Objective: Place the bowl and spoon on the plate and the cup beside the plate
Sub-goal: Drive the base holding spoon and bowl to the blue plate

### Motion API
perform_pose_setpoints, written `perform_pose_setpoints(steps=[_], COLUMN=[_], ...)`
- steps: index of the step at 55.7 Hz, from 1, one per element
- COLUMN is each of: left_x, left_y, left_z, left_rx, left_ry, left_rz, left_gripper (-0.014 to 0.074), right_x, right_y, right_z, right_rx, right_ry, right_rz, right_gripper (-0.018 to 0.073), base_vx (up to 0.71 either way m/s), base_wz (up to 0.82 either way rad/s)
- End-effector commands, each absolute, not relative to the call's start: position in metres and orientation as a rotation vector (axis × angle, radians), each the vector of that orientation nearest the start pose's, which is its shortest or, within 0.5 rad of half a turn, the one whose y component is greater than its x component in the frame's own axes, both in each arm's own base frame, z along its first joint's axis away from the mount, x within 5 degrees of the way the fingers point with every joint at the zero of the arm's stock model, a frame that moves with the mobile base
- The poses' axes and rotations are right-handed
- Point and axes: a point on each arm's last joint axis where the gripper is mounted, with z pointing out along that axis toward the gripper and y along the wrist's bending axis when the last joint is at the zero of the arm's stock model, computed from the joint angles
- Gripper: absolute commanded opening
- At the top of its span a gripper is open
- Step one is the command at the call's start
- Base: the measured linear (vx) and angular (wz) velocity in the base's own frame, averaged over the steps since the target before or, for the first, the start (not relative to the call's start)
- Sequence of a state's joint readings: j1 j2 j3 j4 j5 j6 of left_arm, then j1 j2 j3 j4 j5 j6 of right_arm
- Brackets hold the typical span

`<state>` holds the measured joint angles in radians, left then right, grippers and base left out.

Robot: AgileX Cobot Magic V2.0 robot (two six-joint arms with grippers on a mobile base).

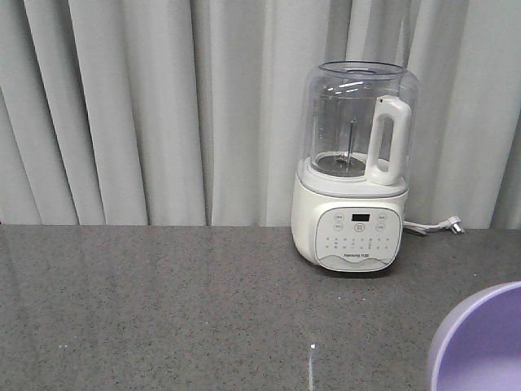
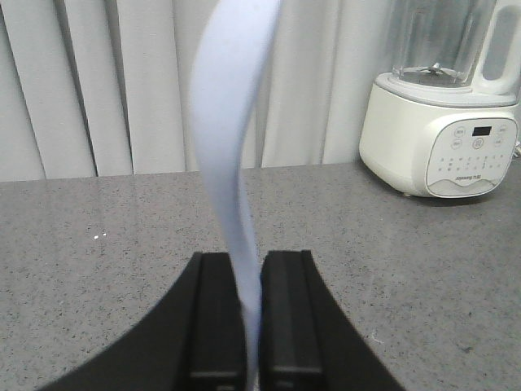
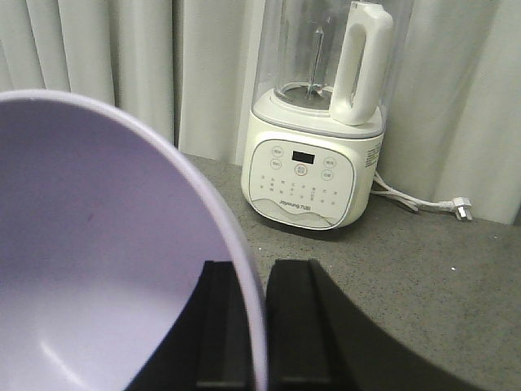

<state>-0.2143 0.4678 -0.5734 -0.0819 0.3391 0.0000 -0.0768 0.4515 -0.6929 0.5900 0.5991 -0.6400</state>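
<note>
Right claw (image 3: 260, 326) is clamped on the rim of the lavender bowl (image 3: 106, 244), up off the table (image 1: 163, 309). Left claw (image 2: 252, 318) pinches a pale blue sliver, probably the plate (image 2: 228, 122) edge-on. Both look like light, glossy plastic, so rim grips could slip.

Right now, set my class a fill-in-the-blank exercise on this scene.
The right jaws grip the ___ bowl by its rim.
The thin pale blue piece is held by the ___ jaws.
The white appliance on the grey counter is a ___.
Missing: purple; left; blender.
</note>
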Motion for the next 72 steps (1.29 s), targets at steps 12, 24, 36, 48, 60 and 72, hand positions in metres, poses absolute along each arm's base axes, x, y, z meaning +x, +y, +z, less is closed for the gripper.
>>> perform_pose_setpoints(steps=[12,24,36,48,60,72], left_x=[0.0945,0.0945,0.0945,0.0945,0.0945,0.0945], left_y=[-0.0229,-0.0229,-0.0229,-0.0229,-0.0229,-0.0229], left_z=[0.3569,0.3569,0.3569,0.3569,0.3569,0.3569], left_rx=[0.110,0.110,0.110,0.110,0.110,0.110], left_ry=[1.612,1.612,1.612,1.612,1.612,1.612], left_rz=[-0.265,-0.265,-0.265,-0.265,-0.265,-0.265], left_gripper=[-0.0003,-0.0003,-0.0003,-0.0003,-0.0003,-0.0003], right_x=[0.0800,0.0800,0.0800,0.0800,0.0801,0.0801], right_y=[0.0198,0.0198,0.0198,0.0198,0.0198,0.0198], right_z=[0.3825,0.3825,0.3825,0.3825,0.3826,0.3826], right_rx=[-0.234,-0.234,-0.233,-0.233,-0.232,-0.232], right_ry=[1.628,1.628,1.628,1.628,1.627,1.627], right_rz=[0.106,0.106,0.107,0.107,0.107,0.107], right_gripper=[-0.0008,-0.0008,-0.0008,-0.0008,-0.0008,-0.0008], base_vx=[0.00,0.00,0.00,-0.04,-0.09,-0.12], base_wz=[0.00,0.00,-0.01,-0.15,-0.35,-0.56])
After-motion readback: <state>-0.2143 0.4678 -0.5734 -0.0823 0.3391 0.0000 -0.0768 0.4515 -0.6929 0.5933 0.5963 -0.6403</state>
